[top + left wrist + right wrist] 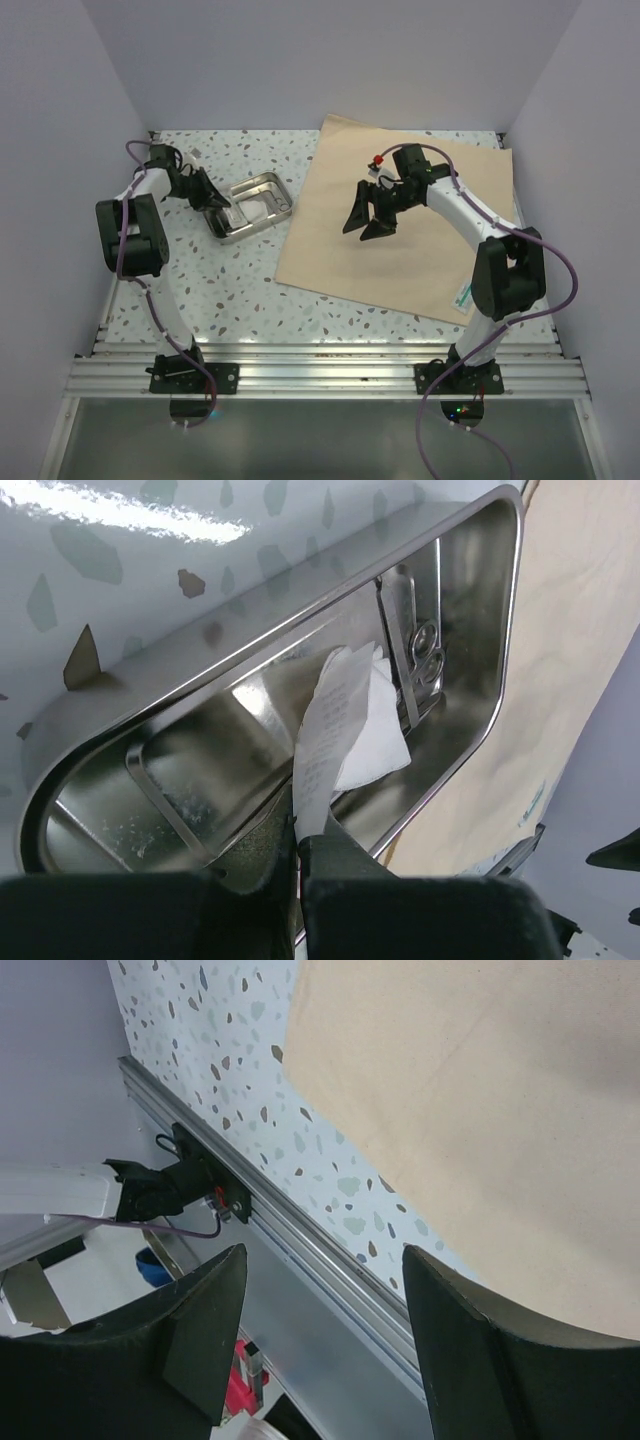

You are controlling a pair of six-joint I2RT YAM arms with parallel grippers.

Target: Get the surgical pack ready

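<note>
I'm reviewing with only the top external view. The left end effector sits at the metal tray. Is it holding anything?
Observer: Yes, the left end effector is shut on a white printed paper packet.
Operator: Where is that packet relative to the tray?
Observer: It extends over the hollow of the metal tray; contact with the bottom is unclear.
Operator: And the right side?
Observer: The right end effector is open, nothing between its fingers, with the wrap sheet flat beyond it.

Tray (480,600) near end hidden, wrap sheet (480,1090) cropped
</note>
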